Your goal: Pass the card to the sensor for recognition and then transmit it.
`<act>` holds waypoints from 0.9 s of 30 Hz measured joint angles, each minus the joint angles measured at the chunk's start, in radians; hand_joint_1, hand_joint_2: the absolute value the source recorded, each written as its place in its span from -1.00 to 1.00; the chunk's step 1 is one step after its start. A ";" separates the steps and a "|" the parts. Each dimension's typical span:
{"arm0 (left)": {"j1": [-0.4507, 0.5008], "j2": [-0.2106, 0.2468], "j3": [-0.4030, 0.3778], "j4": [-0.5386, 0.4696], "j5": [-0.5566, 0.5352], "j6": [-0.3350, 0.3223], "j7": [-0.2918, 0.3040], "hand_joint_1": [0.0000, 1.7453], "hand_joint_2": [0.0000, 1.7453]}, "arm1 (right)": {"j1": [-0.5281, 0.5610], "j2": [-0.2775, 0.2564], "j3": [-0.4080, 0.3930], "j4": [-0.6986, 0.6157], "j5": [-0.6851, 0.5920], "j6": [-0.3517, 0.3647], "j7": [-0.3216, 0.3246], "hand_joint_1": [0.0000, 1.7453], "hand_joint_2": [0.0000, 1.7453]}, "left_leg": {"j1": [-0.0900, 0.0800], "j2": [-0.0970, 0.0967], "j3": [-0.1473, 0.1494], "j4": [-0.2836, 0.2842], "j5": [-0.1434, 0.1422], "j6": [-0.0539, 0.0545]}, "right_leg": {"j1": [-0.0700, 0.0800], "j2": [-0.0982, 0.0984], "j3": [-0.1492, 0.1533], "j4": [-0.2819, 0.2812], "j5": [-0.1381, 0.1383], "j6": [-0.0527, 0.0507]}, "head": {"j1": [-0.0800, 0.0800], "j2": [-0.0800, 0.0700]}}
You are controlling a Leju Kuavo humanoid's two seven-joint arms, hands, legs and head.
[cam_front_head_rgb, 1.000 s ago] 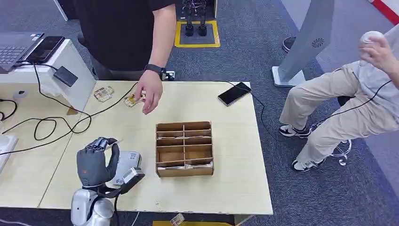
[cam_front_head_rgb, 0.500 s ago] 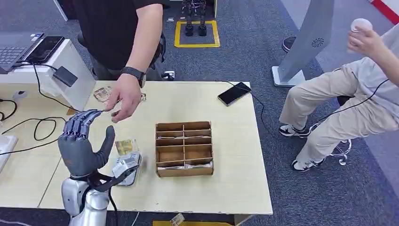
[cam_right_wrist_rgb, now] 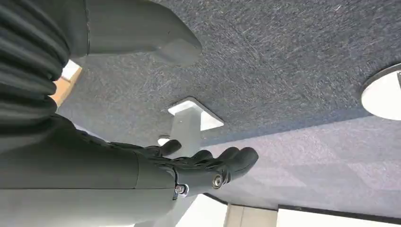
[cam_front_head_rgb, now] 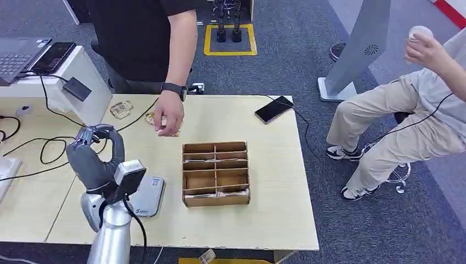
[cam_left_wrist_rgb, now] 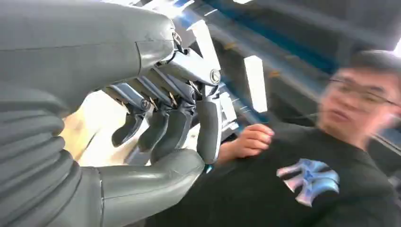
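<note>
— Where is the left hand (cam_front_head_rgb: 94, 158)?
— It is raised above the desk (cam_front_head_rgb: 264, 203), fingers (cam_left_wrist_rgb: 165, 130) curled in toward the thumb. Nothing can be seen between them in the head view or the left wrist view.
— And the card (cam_front_head_rgb: 150, 117)?
— It lies on the desk beyond the hand and off to its right, apart from it. A person's hand (cam_front_head_rgb: 168, 114) rests on it and covers much of it.
— Is there another one?
— Yes, a second card (cam_front_head_rgb: 121, 109) lies beyond the left hand, further out on the desk, near a black cable (cam_front_head_rgb: 60, 144).
— What about the sensor (cam_front_head_rgb: 148, 196)?
— It is a flat grey unit on the desk, just beside the left hand on its right, lower than the hand. On the sensor's far side from the hand stands a brown divided box (cam_front_head_rgb: 215, 174).
— And the right hand (cam_right_wrist_rgb: 208, 170)?
— It hangs over the carpeted floor (cam_right_wrist_rgb: 293, 71), fingers stretched out and holding nothing.
</note>
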 joint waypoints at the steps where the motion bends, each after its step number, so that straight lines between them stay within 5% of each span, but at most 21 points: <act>1: -0.009 -0.002 -0.003 0.009 0.008 0.000 0.005 -0.92 1.00 | 0.000 0.000 0.000 0.001 0.000 0.000 0.000 -1.00 1.00 | 0.000 0.000 0.000 0.000 0.000 0.000 | 0.000 0.000 0.000 0.000 0.000 0.000 | 0.000 0.000; 11: -0.029 -0.008 -0.004 0.043 0.044 0.000 -0.029 -1.00 1.00 | -0.001 0.000 0.000 0.006 -0.003 0.000 0.000 -1.00 1.00 | 0.000 0.000 -0.001 0.000 -0.001 0.000 | 0.000 0.000 -0.001 0.000 0.000 0.000 | 0.000 0.000; 15: -0.029 -0.008 -0.006 0.047 0.138 -0.010 -0.009 -1.00 1.00 | -0.001 0.000 0.000 0.006 -0.014 0.000 0.003 -1.00 1.00 | 0.000 0.000 -0.001 0.000 0.000 0.000 | 0.000 0.000 -0.001 0.000 0.000 0.000 | 0.000 0.000; 27: -0.031 -0.008 -0.013 0.063 0.174 -0.029 0.007 -1.00 1.00 | -0.001 0.000 0.000 0.011 -0.019 0.000 0.006 -1.00 1.00 | 0.000 0.000 -0.001 0.000 -0.001 0.000 | 0.000 0.000 -0.001 0.000 -0.001 0.000 | 0.000 0.000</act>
